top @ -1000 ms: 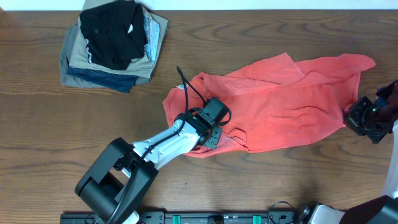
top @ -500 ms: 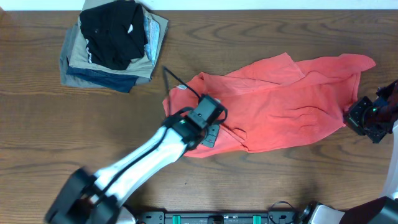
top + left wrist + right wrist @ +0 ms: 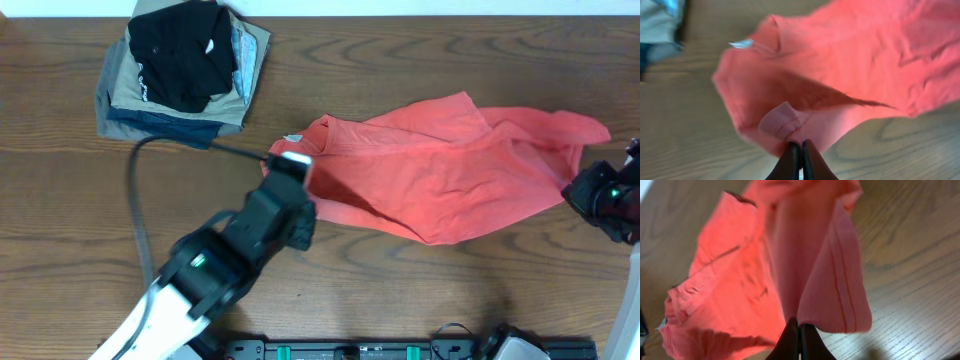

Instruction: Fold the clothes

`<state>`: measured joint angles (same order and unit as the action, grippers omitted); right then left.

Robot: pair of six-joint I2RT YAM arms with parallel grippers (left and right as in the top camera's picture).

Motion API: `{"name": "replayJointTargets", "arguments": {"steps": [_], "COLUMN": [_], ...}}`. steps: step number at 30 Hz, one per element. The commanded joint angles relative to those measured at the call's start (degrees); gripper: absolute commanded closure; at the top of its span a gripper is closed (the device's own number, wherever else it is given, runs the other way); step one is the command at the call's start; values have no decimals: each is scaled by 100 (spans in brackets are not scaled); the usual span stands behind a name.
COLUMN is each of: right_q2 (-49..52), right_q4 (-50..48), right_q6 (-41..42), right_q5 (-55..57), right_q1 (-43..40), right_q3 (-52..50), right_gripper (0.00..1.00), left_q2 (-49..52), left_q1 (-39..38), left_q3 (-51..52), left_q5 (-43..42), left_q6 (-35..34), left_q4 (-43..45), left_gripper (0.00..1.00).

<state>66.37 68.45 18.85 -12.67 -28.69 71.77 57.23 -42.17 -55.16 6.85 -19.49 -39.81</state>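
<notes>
The coral-red T-shirt (image 3: 450,165) lies crumpled across the middle and right of the wooden table (image 3: 420,300), with a white neck label (image 3: 292,139) at its left end. My left gripper (image 3: 306,206) is shut on the shirt's lower left edge; the left wrist view shows the fingers (image 3: 801,150) pinching a fold of the shirt (image 3: 850,60). My right gripper (image 3: 578,192) is shut on the shirt's right end; the right wrist view shows the gripper (image 3: 799,326) clamped on a hemmed edge of the shirt (image 3: 750,270), which is held up off the table.
A stack of folded khaki, grey and blue garments (image 3: 215,110) with a black garment (image 3: 180,50) on top sits at the back left, and its corner shows in the left wrist view (image 3: 660,25). The left arm's black cable (image 3: 135,200) loops over the table.
My left arm has swung left and back while holding the shirt's left edge. The shirt's lower left part has been drawn up and tightened. The right gripper has shifted slightly right.
</notes>
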Motion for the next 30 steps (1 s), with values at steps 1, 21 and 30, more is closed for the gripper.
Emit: {"name": "replayJointTargets", "arguments": {"steps": [1,21,30], "right_q2": [-299,-354,37], "right_q4": [17,1119,1220], "right_q6": [22,-592,-588], "right_q5": [-46,-39,-114], "right_q1": [9,9,9], "right_q3": [94,1858,1849], "right_gripper": [99,99,99], "left_q2": [-619,-1460,-573], "left_q1": [-2,-2,-2], "left_q3": [-260,-2371,-1722], "left_q5": [461,1025,-138], "left_q6": [-81,-129,-745], "left_q4": [-227,-2249,-2721], "left_gripper": [94,94,5]}}
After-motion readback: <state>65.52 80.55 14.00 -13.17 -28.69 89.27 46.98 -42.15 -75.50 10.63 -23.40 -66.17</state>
